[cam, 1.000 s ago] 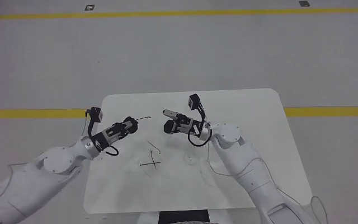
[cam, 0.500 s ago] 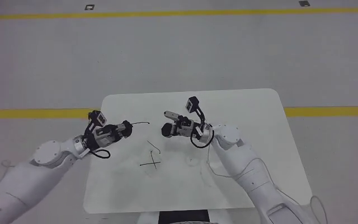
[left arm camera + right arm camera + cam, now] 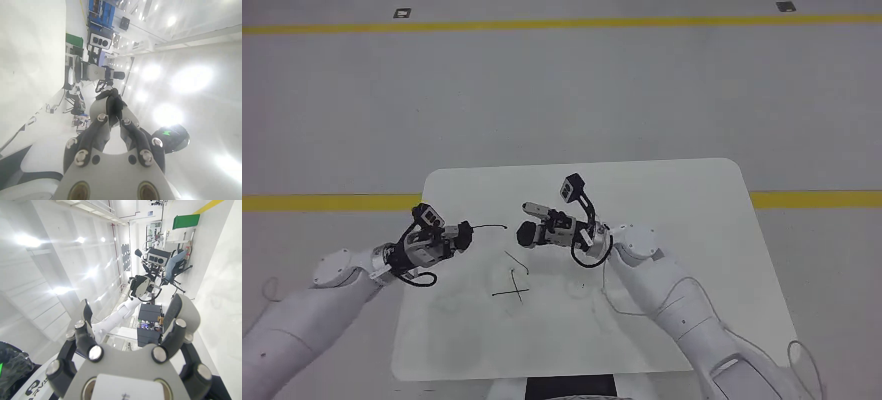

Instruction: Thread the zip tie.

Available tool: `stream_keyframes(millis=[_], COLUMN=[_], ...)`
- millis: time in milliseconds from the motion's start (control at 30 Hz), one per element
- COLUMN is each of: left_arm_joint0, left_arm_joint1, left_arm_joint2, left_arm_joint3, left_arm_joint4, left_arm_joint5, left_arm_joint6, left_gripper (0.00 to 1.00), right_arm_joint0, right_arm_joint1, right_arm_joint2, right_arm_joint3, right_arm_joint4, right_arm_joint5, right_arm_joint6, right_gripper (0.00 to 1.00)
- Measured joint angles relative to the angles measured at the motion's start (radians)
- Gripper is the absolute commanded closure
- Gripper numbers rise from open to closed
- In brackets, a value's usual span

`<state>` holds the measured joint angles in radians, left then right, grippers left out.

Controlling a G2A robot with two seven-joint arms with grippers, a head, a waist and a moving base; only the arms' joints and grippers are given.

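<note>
White table. My left gripper is clamped on the zip tie, with its free end toward my right gripper, whose jaws are apart and empty. Probably the alignment step. Next: close the gap and catch the tip squarely.

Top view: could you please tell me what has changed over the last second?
The right gripper, open and empty, moved across the table toward the left gripper and the zip tie it holds, narrowing the gap. The left gripper drew slightly back toward the robot, staying shut on the zip tie. Nothing was grasped or released. The loose ties on the table stayed put.
</note>
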<state>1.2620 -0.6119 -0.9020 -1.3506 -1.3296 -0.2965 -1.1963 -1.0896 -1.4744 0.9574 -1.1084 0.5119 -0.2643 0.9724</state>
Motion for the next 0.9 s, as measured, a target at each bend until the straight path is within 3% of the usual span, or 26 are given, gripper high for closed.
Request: stream_keyframes(millis=[367, 900], left_arm_joint0=[0.001, 0.001], left_arm_joint1=[0.001, 0.000], left_arm_joint2=[0.000, 0.000], left_arm_joint3=[-0.001, -0.001], left_arm_joint4=[0.001, 0.001], left_arm_joint5=[0.000, 0.000], left_arm_joint6=[0.002, 0.002], left_gripper=[1.00, 1.00], right_arm_joint0=[0.024, 0.032], right_arm_joint1=[-0.017, -0.021], right_arm_joint2=[-0.038, -0.054], right_arm_joint3=[0.040, 0.050], right_arm_joint4=[0.004, 0.026], right_arm_joint5=[-0.058, -0.065], right_arm_joint6=[-0.057, -0.021], right_gripper=[0.69, 0.70])
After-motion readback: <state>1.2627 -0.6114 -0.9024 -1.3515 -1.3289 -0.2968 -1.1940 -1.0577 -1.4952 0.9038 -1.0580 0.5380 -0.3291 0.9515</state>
